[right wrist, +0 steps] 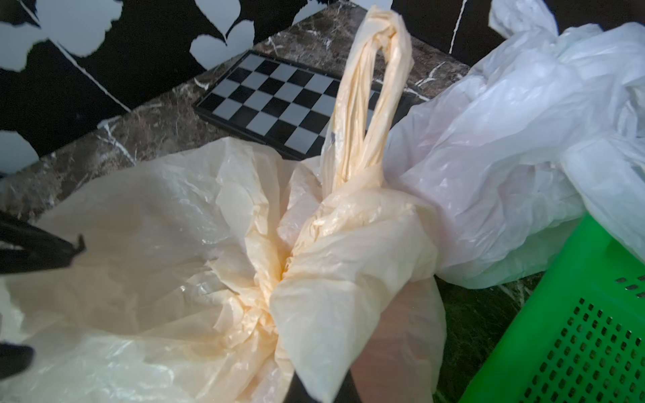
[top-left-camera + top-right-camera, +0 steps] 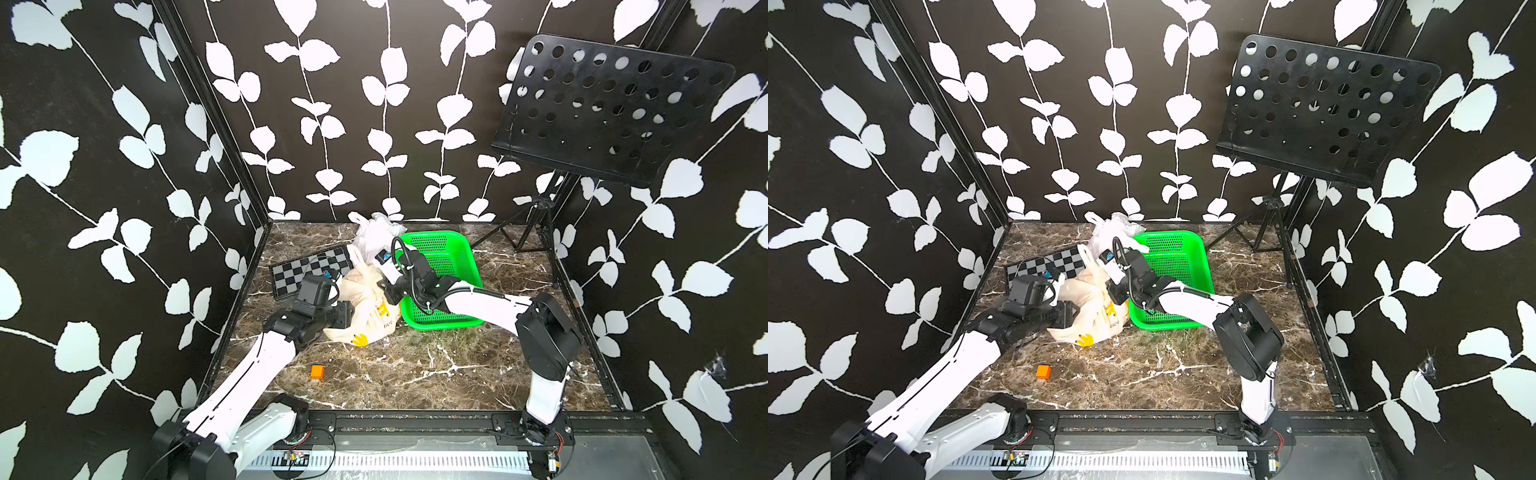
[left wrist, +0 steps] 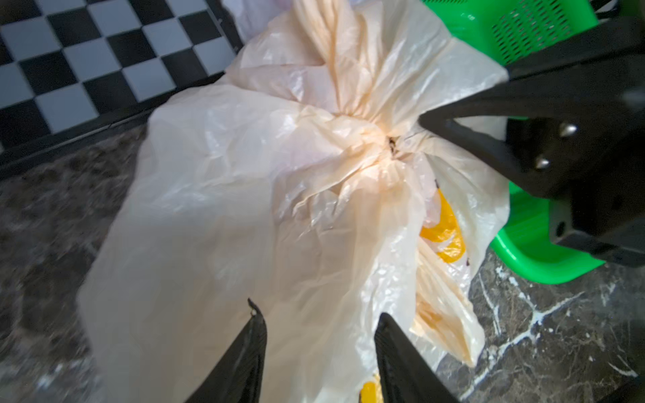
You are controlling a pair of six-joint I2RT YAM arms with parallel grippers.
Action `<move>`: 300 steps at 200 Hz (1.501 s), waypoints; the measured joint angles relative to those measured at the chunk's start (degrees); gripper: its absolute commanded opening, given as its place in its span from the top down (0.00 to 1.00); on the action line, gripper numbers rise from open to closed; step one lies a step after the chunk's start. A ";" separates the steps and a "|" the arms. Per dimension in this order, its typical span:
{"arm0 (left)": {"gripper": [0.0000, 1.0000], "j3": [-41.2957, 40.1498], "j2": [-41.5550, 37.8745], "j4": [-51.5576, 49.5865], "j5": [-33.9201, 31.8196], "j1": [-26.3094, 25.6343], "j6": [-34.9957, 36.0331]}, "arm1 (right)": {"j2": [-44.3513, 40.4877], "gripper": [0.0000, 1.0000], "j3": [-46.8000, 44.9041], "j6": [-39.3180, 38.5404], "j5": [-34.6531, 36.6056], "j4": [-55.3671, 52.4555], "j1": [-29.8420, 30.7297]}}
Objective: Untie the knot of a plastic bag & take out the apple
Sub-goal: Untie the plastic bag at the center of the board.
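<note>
Plastic bag (image 2: 368,316): cream film with yellow print, lying on the marble table (image 2: 415,374) near its centre. In both top views it touches the green basket (image 2: 449,257) at its 3 o'clock and the chessboard (image 2: 307,270) at its 10 o'clock. A second, white bag (image 2: 376,235) lies at 12 o'clock, partly over the basket rim. An orange block (image 2: 317,372) lies well apart at 7 o'clock.

Knot (image 3: 384,146): tied, film gathered tight into it. One handle loop (image 1: 366,104) stands up from it in the right wrist view.

Right gripper (image 3: 427,122): enters from the bag's 2 o'clock side. Its jaws are pressed together, pinching a fold of bag film right at the knot. In the right wrist view that film drapes over the fingers and hides them.

Left gripper (image 3: 319,335): at the bag's 9 o'clock side. Its jaws stand spread, with the bag body between them. Whether the fingers (image 3: 254,349) press the film cannot be told.

Apple: cannot be made out through the film.
</note>
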 measured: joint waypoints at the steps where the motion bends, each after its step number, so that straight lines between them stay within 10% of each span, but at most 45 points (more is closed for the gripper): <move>1: 0.48 -0.04 0.11 0.33 0.09 -0.02 0.13 | 0.00 1.00 0.02 0.09 -0.07 0.02 -0.04; 80: 0.47 1.11 15.06 15.96 7.41 -0.02 7.85 | 0.11 1.00 -0.52 4.48 -5.14 1.92 -1.31; 130: 1.00 1.68 18.80 18.60 9.01 -0.02 7.78 | 0.09 1.00 -2.34 5.25 -5.53 2.91 -1.31; 198: 1.00 1.57 14.75 16.50 2.32 1.09 7.32 | -3.34 1.00 -7.10 7.78 -2.45 4.55 -3.45; 254: 1.00 -4.04 1.46 14.45 -0.33 14.62 0.04 | -10.45 1.00 -14.97 14.49 1.70 10.29 -7.26; 300: 0.45 -3.08 2.34 9.31 1.92 15.32 -1.18 | -9.86 1.00 -15.72 16.61 0.39 14.73 -7.78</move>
